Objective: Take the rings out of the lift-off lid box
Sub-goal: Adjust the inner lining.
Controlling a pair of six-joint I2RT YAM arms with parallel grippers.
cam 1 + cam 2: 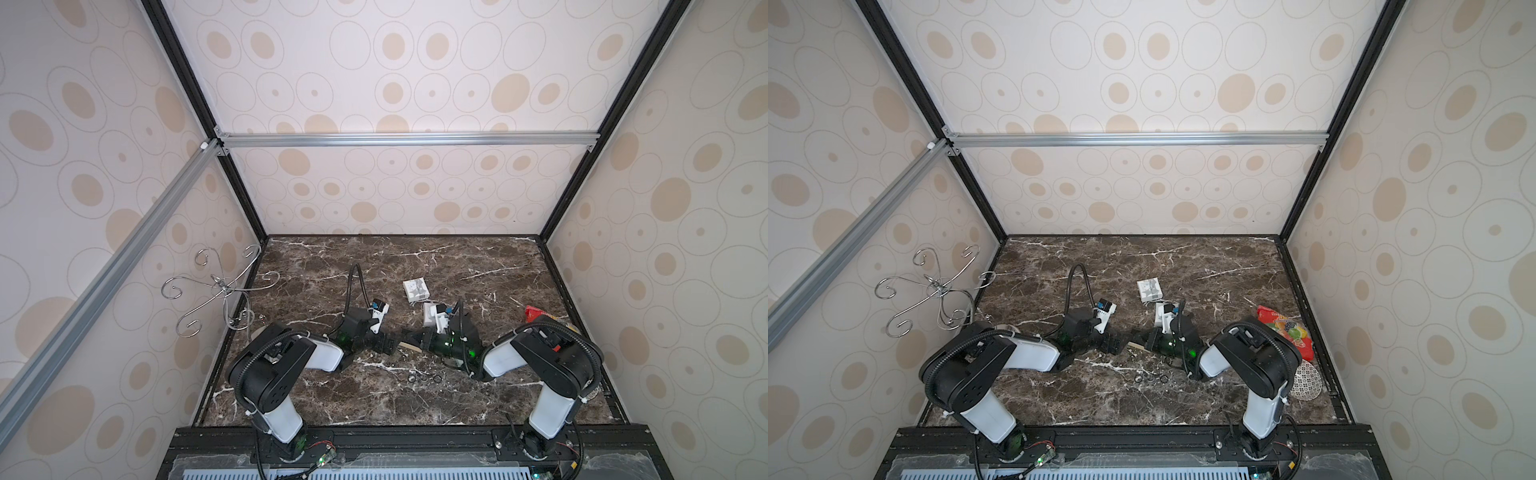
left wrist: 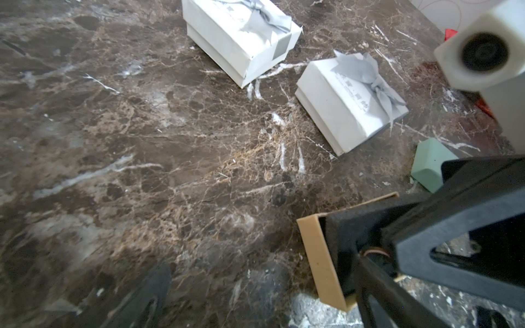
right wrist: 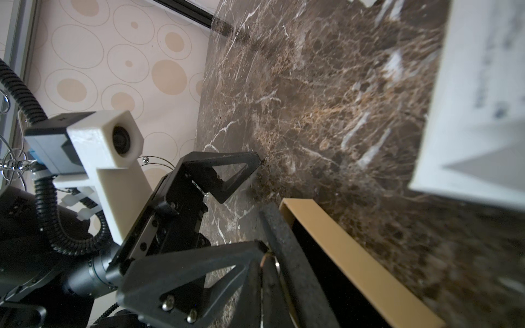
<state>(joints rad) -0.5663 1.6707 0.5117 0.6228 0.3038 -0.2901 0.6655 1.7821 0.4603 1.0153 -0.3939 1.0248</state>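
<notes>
- Three small dark rings lie in a short row on the marble table, outside the box. They are on the near side of both grippers and show in both top views.
- One more hoop, a thin copper-toned ring, arcs out past the tips of the right gripper. That gripper's jaws are pressed together on the ring at the black foam.
- The tan box lies on the table between the two grippers with its lid off. The black foam that lines it is exposed.
- The left gripper is spread wide and empty, its gap facing the end of the tan box.
- Two white boxes with grey bows stand closed beyond the tan box and apart from each other. The nearer white box is just beyond the tan box and the farther white box is past that.
- A mint-green block rests on the table near the nearer white box.
- A red packet and a patterned dish lie by the table's right edge, partly hidden by the right arm.
- A curly silver wire stand stands at the left edge.
</notes>
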